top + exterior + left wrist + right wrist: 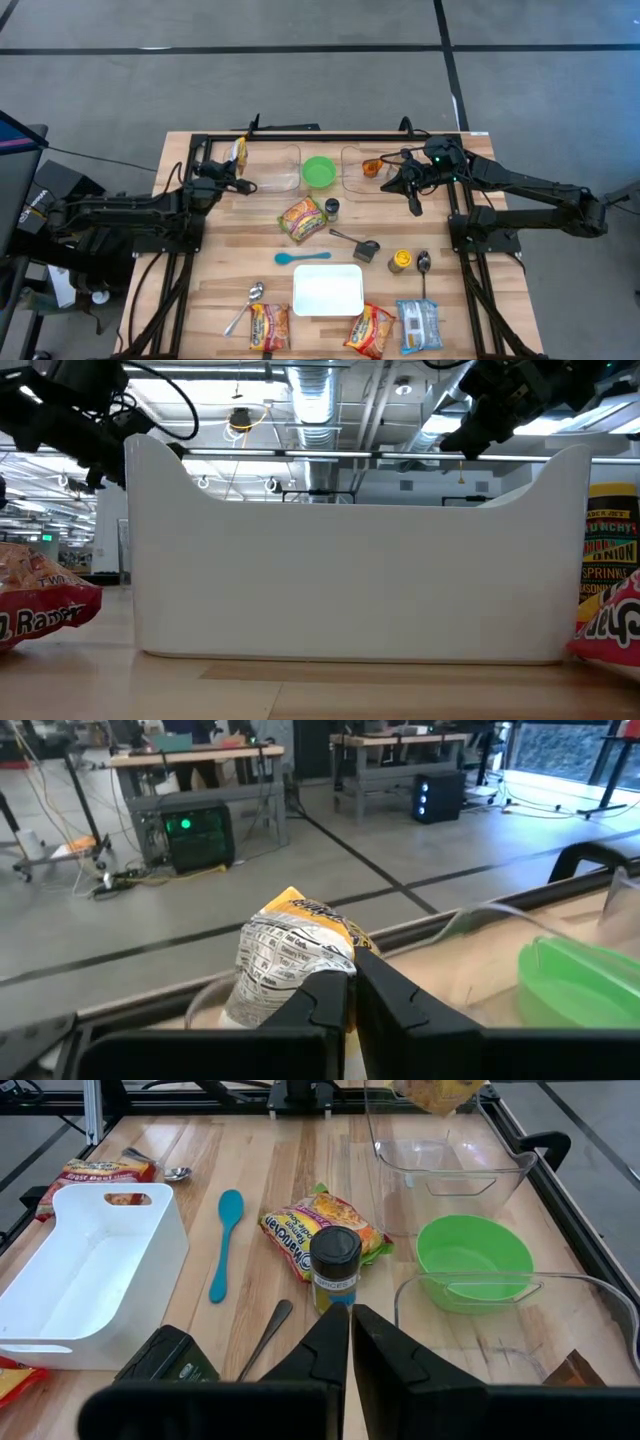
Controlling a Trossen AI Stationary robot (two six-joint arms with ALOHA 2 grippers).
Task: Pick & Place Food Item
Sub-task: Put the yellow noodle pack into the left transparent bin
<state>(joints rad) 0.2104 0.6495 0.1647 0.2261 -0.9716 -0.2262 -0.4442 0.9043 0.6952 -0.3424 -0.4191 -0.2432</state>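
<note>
A yellow and white food packet (290, 955) is held in the air at the table's far left by my left gripper (352, 982), which is shut on it. The high view shows the packet (240, 151) over the left end of a clear container (280, 170). In the right wrist view the packet (435, 1092) hangs over the far end of that container (445, 1155). My right gripper (350, 1320) is shut and empty. It hovers at the far right (414, 205), beside a second clear container (360, 168). My left gripper pinches the packet at its lower edge (335, 965) between its two fingers, which come at it nearly level from the table's left. The fingertips hide the exact spot. The packet stands up past the fingertips, tilted, clear of the table.
A green bowl (319, 171) sits between the two clear containers. A ramen packet (303, 218), a spice jar (331, 208) and a teal spoon (300, 257) lie mid-table. A white tray (328, 290) and more packets (370, 330) lie near the front edge.
</note>
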